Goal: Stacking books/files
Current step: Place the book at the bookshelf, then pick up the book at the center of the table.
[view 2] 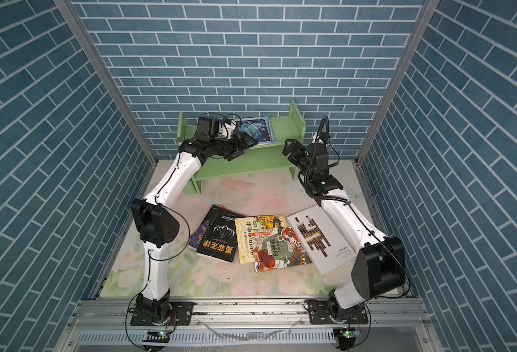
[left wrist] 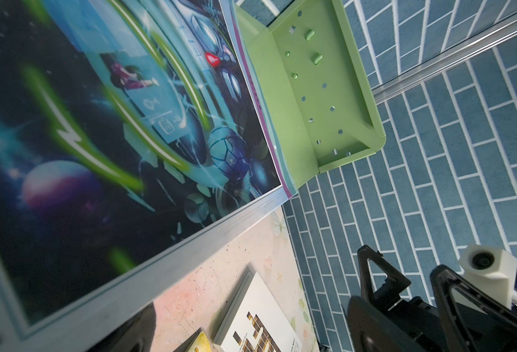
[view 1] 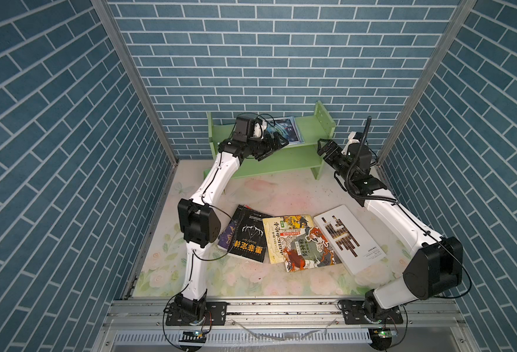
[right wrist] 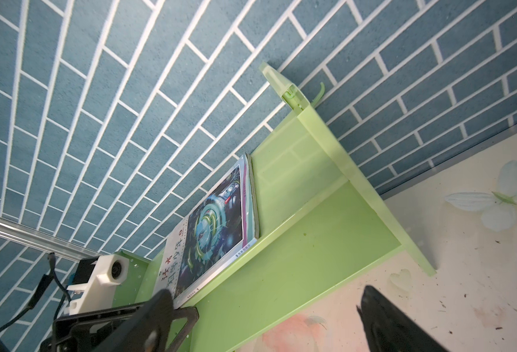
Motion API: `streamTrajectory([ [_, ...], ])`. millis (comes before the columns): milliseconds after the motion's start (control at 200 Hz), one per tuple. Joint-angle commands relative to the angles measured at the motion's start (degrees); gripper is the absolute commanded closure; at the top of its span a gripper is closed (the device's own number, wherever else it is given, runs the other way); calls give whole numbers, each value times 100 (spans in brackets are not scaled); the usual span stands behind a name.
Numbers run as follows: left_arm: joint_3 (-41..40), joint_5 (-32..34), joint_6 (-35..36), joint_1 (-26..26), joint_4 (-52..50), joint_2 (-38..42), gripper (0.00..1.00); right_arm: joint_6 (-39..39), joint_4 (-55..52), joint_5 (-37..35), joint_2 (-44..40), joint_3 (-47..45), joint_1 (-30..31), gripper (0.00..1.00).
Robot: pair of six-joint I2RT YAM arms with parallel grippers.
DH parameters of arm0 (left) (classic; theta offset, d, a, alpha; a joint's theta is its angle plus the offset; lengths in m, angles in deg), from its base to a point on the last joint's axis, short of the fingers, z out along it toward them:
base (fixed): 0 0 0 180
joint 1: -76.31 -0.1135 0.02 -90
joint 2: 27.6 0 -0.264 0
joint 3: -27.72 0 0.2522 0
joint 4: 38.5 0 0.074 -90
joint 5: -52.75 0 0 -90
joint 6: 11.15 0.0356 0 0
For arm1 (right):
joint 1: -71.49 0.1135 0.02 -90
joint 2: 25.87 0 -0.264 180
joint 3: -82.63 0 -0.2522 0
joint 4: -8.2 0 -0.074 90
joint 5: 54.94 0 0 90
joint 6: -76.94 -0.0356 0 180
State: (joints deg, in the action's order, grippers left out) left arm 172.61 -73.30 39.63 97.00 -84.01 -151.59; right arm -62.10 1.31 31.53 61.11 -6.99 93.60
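A white-blue book (view 1: 285, 129) (right wrist: 211, 231) lies on the upper board of the light green shelf (view 1: 284, 160), its front edge overhanging. A thin second edge shows under it in the wrist views. My left gripper (view 1: 271, 148) hangs open just left of and below that edge, holding nothing; the cover (left wrist: 114, 137) fills the upper left of its wrist view. My right gripper (view 1: 324, 150) stands open and holds nothing by the shelf's right end. On the table lie the black book with orange characters (view 1: 248, 240), a purple one (view 1: 227, 234), the yellow one (view 1: 281, 240), the red-green beast one (view 1: 310, 251) and the large white one (view 1: 350, 240).
The shelf stands against the brick back wall (view 1: 266, 61), with its right side panel (view 1: 324, 119) rising beside my right gripper. The floral table top (view 1: 266, 192) lies bare between shelf and books. Brick side walls and metal posts (view 1: 135, 79) close in both sides.
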Motion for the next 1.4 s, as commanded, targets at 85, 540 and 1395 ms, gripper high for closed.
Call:
streamTrajectory([
  [85, -749, 61, 140, 41, 300, 776, 0, 70, -141, -76, -173, -103, -15, 4],
  [540, -4966, 1436, 1358, -36, -825, 3421, 0, 433, -1540, 341, -184, -443, 114, 7],
  [1395, -8247, 2598, -504, 1527, 1777, 3276, 0, -275, -829, 1177, 171, -3464, 421, 4],
])
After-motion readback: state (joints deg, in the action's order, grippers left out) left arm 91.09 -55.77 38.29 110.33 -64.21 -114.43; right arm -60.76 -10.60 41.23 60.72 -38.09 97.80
